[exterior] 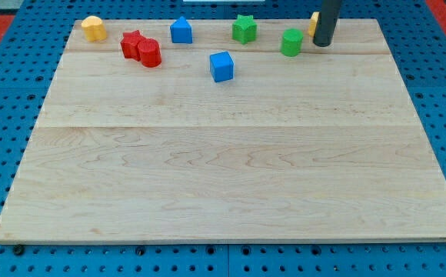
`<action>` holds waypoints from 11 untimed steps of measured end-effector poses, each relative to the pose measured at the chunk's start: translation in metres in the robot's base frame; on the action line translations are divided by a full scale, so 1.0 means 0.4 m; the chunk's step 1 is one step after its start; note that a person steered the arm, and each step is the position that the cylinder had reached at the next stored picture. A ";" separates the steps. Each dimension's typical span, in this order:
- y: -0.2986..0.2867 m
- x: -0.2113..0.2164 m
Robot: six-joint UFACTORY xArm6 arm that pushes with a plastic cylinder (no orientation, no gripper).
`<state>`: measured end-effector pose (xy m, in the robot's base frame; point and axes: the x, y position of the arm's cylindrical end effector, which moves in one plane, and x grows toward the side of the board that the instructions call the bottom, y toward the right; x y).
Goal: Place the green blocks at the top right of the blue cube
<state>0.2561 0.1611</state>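
Observation:
The blue cube (221, 66) sits on the wooden board near the view's top, a little left of centre. A green star block (244, 28) lies up and right of it near the top edge. A green cylinder block (291, 42) lies farther right, level with the cube's top. My tip (322, 44) stands just to the right of the green cylinder, a small gap apart from it. The rod partly hides a yellow block (314, 22) behind it.
A blue house-shaped block (181, 31) sits left of the green star. A red star block (133, 44) touches a red cylinder block (150, 52) at the top left. A yellow block (93, 28) lies in the top left corner. The board's top edge (208, 20) is close behind them.

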 end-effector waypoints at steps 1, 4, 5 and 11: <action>-0.111 -0.025; -0.336 -0.155; -0.366 -0.154; -0.176 -0.140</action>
<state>0.2003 0.0906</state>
